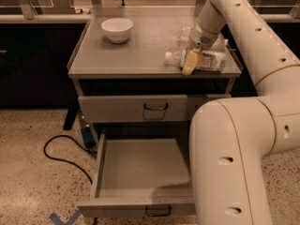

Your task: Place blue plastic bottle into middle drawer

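The blue plastic bottle (213,60) lies on its side at the right front of the cabinet top (131,55), with its white cap (168,56) pointing left. My gripper (191,60) is down on the bottle near its neck, reaching in from the upper right. The middle drawer (140,165) is pulled out below, and its grey inside holds nothing. My arm's large white link (229,163) covers the drawer's right side.
A white bowl (117,29) stands at the back left of the cabinet top. Something clear (185,34) lies just behind the gripper. The upper drawer (122,108) is closed. A black cable (61,149) loops on the floor at the left, near blue tape (63,218).
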